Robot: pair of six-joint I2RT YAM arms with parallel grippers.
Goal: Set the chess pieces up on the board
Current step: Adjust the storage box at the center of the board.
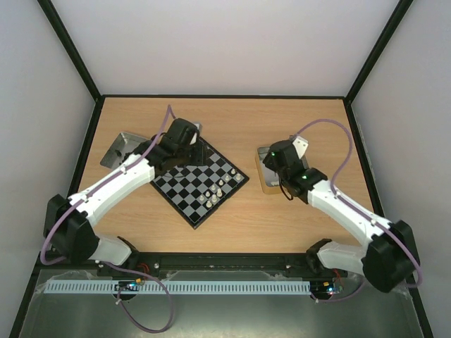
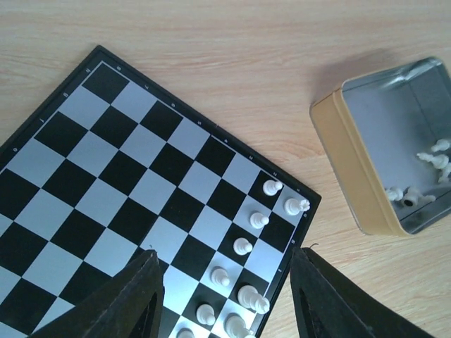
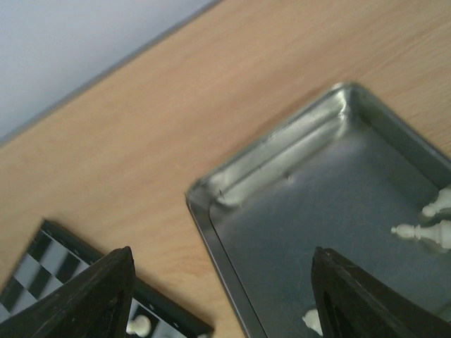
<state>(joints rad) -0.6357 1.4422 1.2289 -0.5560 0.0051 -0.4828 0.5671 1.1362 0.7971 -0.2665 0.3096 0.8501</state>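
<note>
Chess pieces (image 2: 242,246) along board (image 2: 106,176) edge, left gripper (image 2: 227,256) spread above them, right gripper (image 3: 222,252) spread over tin (image 3: 268,158)

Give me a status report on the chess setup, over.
Left tool open, empty, over board. Right tool open, empty, over tin. White pieces lined along one board edge; more pieces in tin. Nothing in the way.

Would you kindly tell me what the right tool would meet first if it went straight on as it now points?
Probably the bare floor of the metal tin, close to its wall; the chess pieces inside lie aside. Depth is unclear.
</note>
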